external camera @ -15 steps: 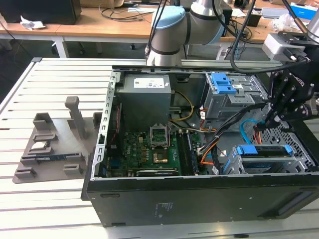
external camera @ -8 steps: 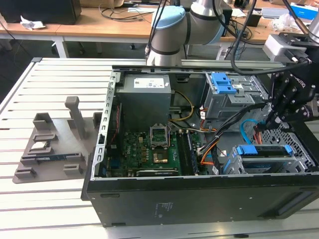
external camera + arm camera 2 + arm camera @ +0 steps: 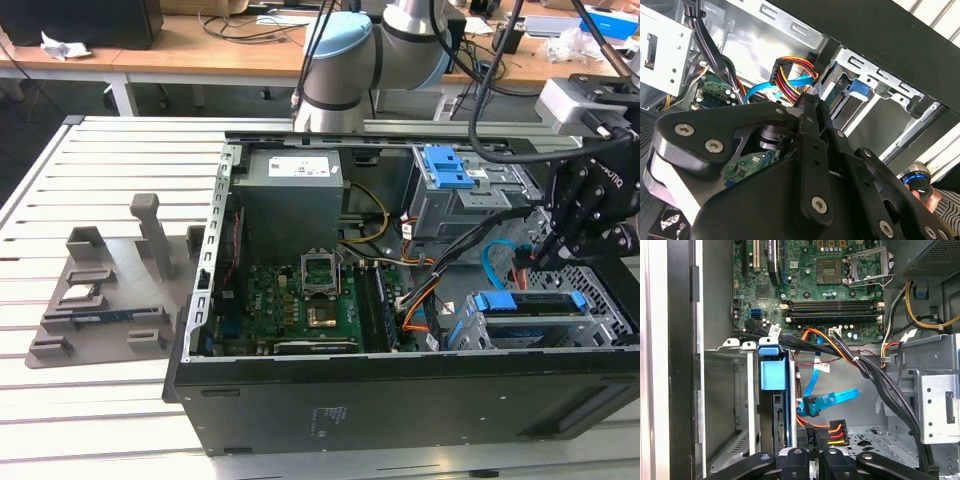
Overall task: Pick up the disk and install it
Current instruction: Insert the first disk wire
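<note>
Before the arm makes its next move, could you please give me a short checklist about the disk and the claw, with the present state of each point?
1. Disk stands in a cage slot: ok.
2. Disk pushed fully home: cannot tell.
3. Claw clear of wiring: not ok; the power plug lies right by it.
4. Blue cable out of the disk's slot: ok; it hangs beside it.
5. Case side open for access: ok.
</note>
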